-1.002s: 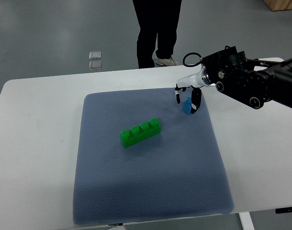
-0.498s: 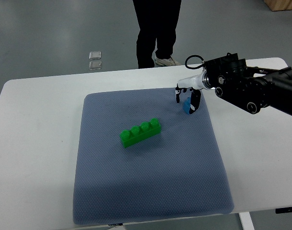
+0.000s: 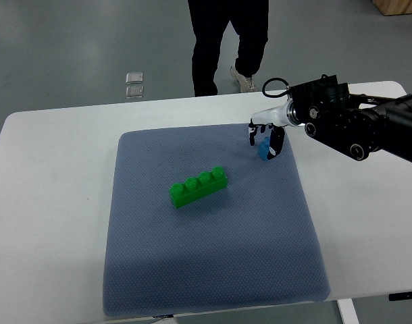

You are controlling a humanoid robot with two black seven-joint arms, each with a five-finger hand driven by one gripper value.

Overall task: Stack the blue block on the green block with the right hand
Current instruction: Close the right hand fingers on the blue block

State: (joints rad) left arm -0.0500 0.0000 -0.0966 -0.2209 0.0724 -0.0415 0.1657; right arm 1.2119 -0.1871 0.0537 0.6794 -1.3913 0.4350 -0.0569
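A white table (image 3: pixel 50 169) is covered by a grey-blue mat (image 3: pixel 213 256), with a person's legs (image 3: pixel 223 47) seen beyond its far edge. The green block (image 3: pixel 198 186) lies near the mat's centre, well apart from the right hand (image 3: pixel 265 140), whose fingers are closing around the small blue block (image 3: pixel 264 150) at the mat's far right corner. Only part of the block is seen between the fingers, so a shallow hold is judged likely; the block could be dropped or tilted, and the studs missed.

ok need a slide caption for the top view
Right hand closes around the blue block at the mat's far edge; green block waits mid-mat.
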